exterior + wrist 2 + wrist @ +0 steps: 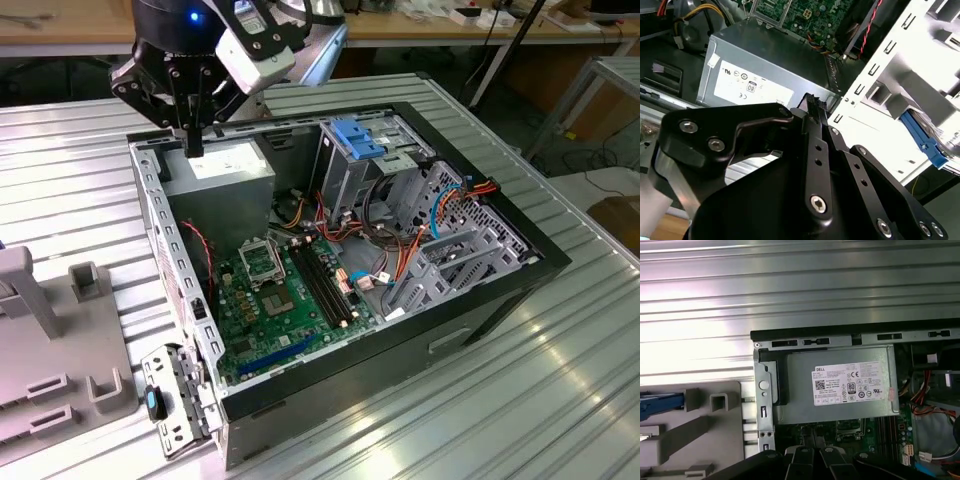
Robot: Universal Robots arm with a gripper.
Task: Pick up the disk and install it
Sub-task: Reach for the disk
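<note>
While tool (pixel 193 148) hovers above case (pixel 480 322), disk (pixel 661 401) lies outside.

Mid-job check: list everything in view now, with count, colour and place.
table: one, ribbed silver, under everything.
computer case: one, black, silver frame, open, on the table.
power supply: one, grey, white label, in a case corner.
motherboard: one, green, case floor.
drive cage: one, silver, in the case, topped by a pale blue bracket.
cables: several, red, orange, blue, around the cage.
fixture: one, grey, on the table at the exterior view's left.
disk: one, blue rail showing, at the fixture.
pincer: one, black, shut and empty, above the power supply.
</note>
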